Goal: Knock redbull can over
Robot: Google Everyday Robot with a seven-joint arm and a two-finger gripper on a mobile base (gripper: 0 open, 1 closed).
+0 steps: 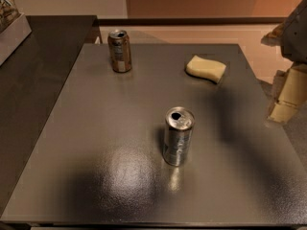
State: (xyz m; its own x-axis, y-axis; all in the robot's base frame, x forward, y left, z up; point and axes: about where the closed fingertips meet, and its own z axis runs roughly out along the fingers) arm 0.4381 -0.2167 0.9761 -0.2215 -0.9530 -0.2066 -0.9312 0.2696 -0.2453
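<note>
The redbull can [178,135] is a slim silver-grey can with faint bluish markings and an open pull-tab top. It stands upright near the middle of the grey table [96,143]. My gripper [287,97] shows as pale cream parts at the right edge of the camera view, over the table's right side. It is well to the right of the can and a little farther back, apart from it.
A brown can with a white band [119,50] stands upright at the table's back left. A yellow sponge [206,68] lies at the back right. A dark counter [38,66] adjoins the table on the left.
</note>
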